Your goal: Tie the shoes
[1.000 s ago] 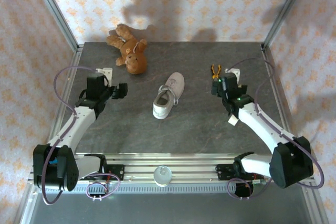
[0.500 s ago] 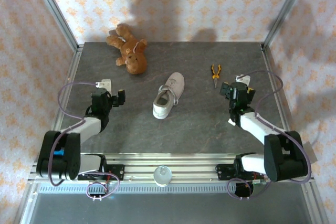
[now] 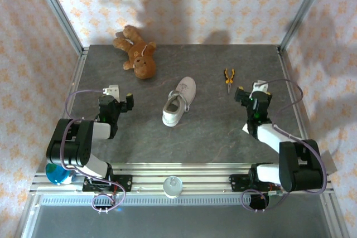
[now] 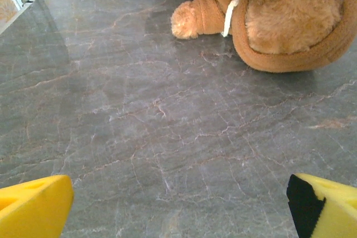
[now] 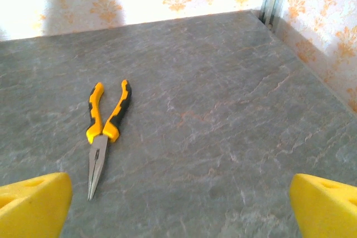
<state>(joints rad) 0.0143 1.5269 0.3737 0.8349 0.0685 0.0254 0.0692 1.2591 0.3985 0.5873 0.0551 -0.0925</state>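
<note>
A small white low-top shoe (image 3: 179, 101) lies mid-table, toe toward the back, heel toward me, thin white laces over its tongue. My left gripper (image 3: 120, 97) sits low at the left of the table, well left of the shoe, jaws open wide with bare table between the yellow fingers (image 4: 33, 204). My right gripper (image 3: 250, 91) rests at the right side, well right of the shoe, also open, with its yellow fingertips (image 5: 326, 207) far apart and nothing between them.
A brown teddy bear (image 3: 136, 53) lies at the back left; its head (image 4: 290, 18) is close ahead of the left gripper. Yellow-handled pliers (image 3: 228, 79) lie at the back right, just ahead-left of the right gripper (image 5: 106, 129). Metal frame posts (image 3: 58, 12) bound the grey table.
Both grippers have come down lower, the left gripper drawing slightly nearer, the right gripper slightly right. Both jaws stayed open. Shoe, bear and pliers have not moved.
</note>
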